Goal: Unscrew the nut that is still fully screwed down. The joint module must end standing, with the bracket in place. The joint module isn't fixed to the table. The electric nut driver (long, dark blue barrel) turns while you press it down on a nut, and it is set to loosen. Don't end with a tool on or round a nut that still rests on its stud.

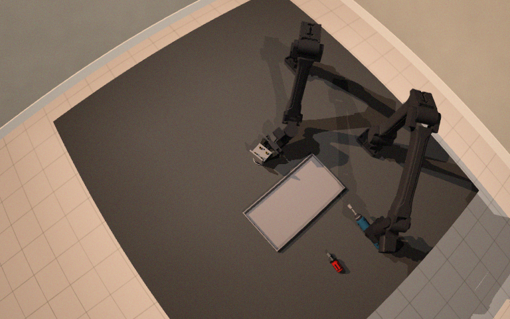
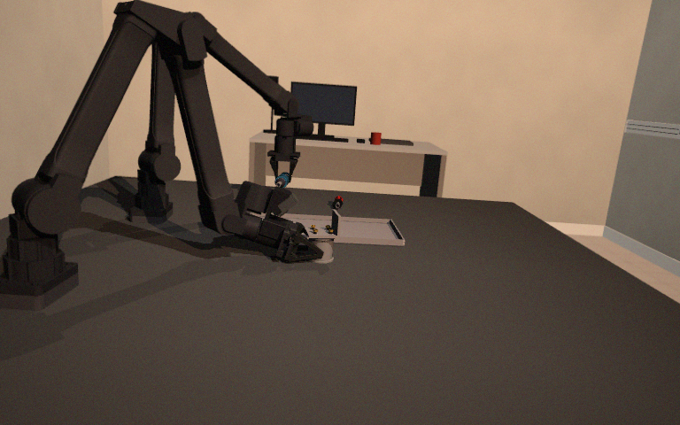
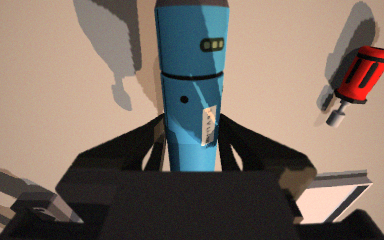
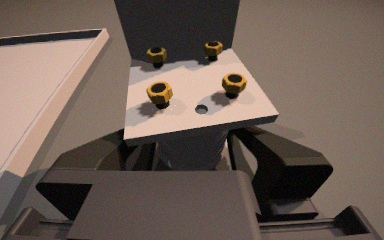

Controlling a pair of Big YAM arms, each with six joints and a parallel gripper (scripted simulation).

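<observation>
Spreading under everything, the dark worktop [image 1: 150, 150] [image 2: 401, 325] [image 3: 280, 30] [image 4: 320, 50] bears the tray [image 1: 295, 199] [image 2: 368, 230] [image 3: 330, 200] [image 4: 30, 90], and off one long side of it the standing joint module [image 2: 326, 251] [image 4: 192, 150], topped by its bracket [image 1: 261, 152] [image 2: 335, 221] [image 4: 185, 82], is grasped by the right end effector [image 1: 265, 157] [image 2: 318, 254] [image 4: 191, 120]. Beyond the tray's opposite long side, the left end effector [image 1: 378, 234] [image 2: 284, 173] [image 3: 192, 120] grips the blue nut driver [image 1: 362, 222] [image 2: 282, 180] [image 3: 192, 85] aloft, and a red-handled tool [image 1: 336, 266] [image 2: 338, 199] [image 3: 364, 75] lies on that side too. Smallest, four yellow nuts [image 2: 328, 227] [image 4: 160, 93] sit over the bracket plate, beside the tray.
</observation>
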